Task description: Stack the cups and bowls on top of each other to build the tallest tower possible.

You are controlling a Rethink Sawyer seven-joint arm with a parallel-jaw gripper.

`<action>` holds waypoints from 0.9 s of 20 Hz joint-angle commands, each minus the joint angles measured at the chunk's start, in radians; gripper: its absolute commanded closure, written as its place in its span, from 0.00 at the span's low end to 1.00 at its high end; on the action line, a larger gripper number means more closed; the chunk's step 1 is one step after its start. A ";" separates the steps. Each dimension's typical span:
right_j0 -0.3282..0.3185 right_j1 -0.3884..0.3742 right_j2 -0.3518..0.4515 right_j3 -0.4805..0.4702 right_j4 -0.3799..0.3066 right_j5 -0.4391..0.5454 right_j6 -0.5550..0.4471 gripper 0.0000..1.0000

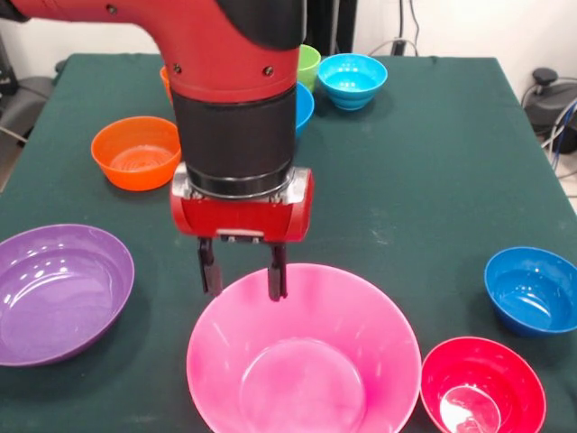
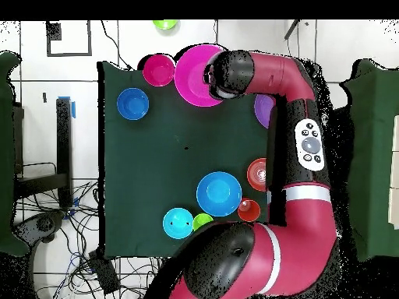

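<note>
My gripper hangs with its two dark fingers parted and empty, tips straddling the far rim of the huge glossy pink plastic bowl at the table's near edge. If I mean to take this bowl, I judge the wall should sit squarely between my fingers before I close, pinched low enough that the slick plastic does not slip. As the widest piece it seems best suited as the tower's base. Just beside it sit the small red bowl and a blue bowl; the wide shallow purple bowl lies on the other side. The medium orange bowl, a light blue bowl and a green cup stand farther back. The dark green tabletop between them is bare, good room for building.
</note>
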 commanded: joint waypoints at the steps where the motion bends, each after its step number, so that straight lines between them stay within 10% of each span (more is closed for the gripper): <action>1: -0.012 0.035 0.069 0.087 -0.061 -0.013 -0.324 0.00; 18: -0.013 0.099 0.095 0.008 -0.077 0.020 -0.443 0.00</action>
